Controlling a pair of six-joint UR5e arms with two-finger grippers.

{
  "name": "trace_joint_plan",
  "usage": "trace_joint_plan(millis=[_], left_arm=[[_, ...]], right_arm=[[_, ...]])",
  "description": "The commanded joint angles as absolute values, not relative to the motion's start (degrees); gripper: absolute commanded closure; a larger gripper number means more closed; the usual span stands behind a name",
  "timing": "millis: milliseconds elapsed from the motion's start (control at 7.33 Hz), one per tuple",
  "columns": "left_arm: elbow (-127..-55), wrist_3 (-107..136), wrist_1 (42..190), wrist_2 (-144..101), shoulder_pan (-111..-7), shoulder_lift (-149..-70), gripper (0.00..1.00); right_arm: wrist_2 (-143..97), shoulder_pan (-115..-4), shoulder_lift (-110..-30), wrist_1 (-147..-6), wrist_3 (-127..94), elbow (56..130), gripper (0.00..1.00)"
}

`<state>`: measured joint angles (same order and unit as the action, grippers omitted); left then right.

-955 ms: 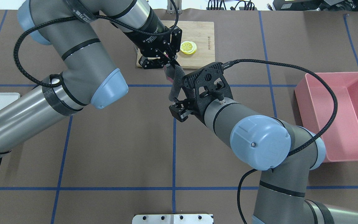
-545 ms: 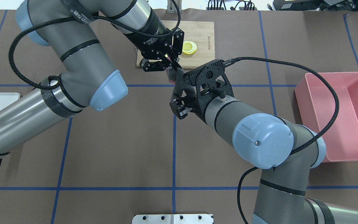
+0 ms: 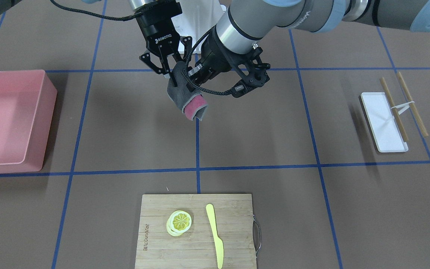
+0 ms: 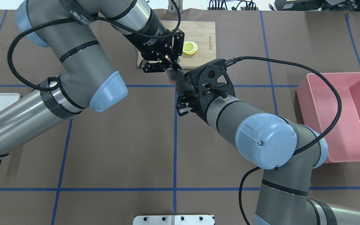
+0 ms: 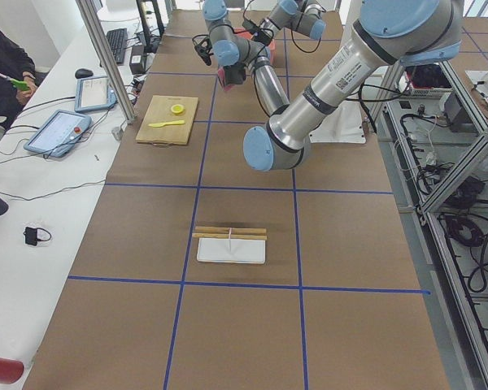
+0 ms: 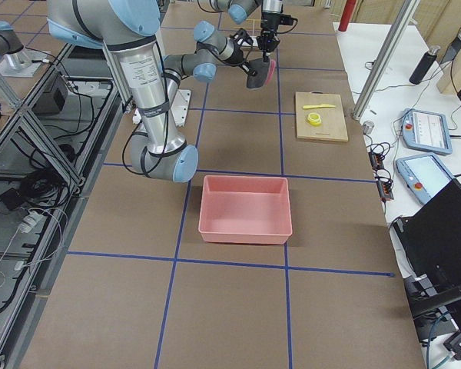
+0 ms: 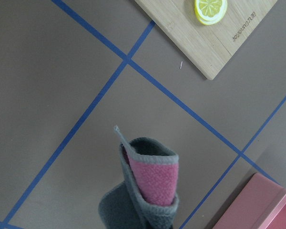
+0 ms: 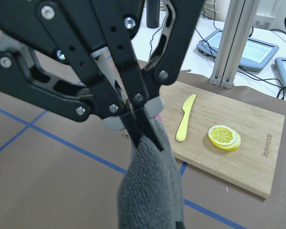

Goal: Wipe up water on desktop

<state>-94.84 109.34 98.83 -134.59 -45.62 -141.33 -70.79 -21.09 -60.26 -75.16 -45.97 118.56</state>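
Observation:
A grey cloth (image 3: 187, 101) with a pink inner face hangs folded above the brown, blue-taped desktop (image 3: 259, 123). My left gripper (image 4: 173, 65) is shut on its upper edge; the right wrist view shows those fingertips (image 8: 143, 129) pinched on the grey cloth (image 8: 150, 191). My right gripper (image 3: 172, 76) meets the same cloth from the other side, its fingers drawn into a V on the top corner. In the left wrist view the cloth (image 7: 150, 186) dangles over bare brown surface. I cannot make out any water on the desktop.
A bamboo cutting board (image 3: 233, 224) with a lemon slice (image 3: 179, 222) and a yellow knife (image 3: 215, 233) lies on the far side. A pink bin (image 3: 47, 93) stands on my right. A white tray (image 3: 381, 119) with chopsticks (image 3: 411, 102) sits on my left.
My right gripper has stayed almost in place at the hanging cloth, and its jaws have narrowed onto it. The left gripper has shifted only slightly and still holds the cloth.

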Motion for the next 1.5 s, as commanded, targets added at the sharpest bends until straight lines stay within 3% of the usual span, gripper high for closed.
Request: trace_joint_plan(millis=[0,273,409,1091,1364], left_arm=[[-94.75,109.34,98.79,-134.56,-45.62,-141.15,1.0],[-94.83,109.34,98.88,-134.21,-45.62,-140.36,0.95],[-95.01,109.25,98.88,-133.51,-45.62,-140.27,0.02],[-98.61,109.25,98.53,-130.61,-47.36,-136.06,0.02],[-98.79,107.33,95.98,-131.04,-51.57,-133.08,0.02]], right_arm=[[-71.01,-21.09,-60.29,-75.15,-45.97,118.74,1.0],[-71.02,-21.09,-60.21,-75.15,-46.23,118.74,1.0],[-71.02,-21.01,-60.21,-75.23,-50.32,118.74,1.0],[-75.03,-22.84,-60.73,-76.89,-53.16,118.65,1.0],[-85.57,-30.38,-59.95,-97.64,-54.77,120.4,1.0]])
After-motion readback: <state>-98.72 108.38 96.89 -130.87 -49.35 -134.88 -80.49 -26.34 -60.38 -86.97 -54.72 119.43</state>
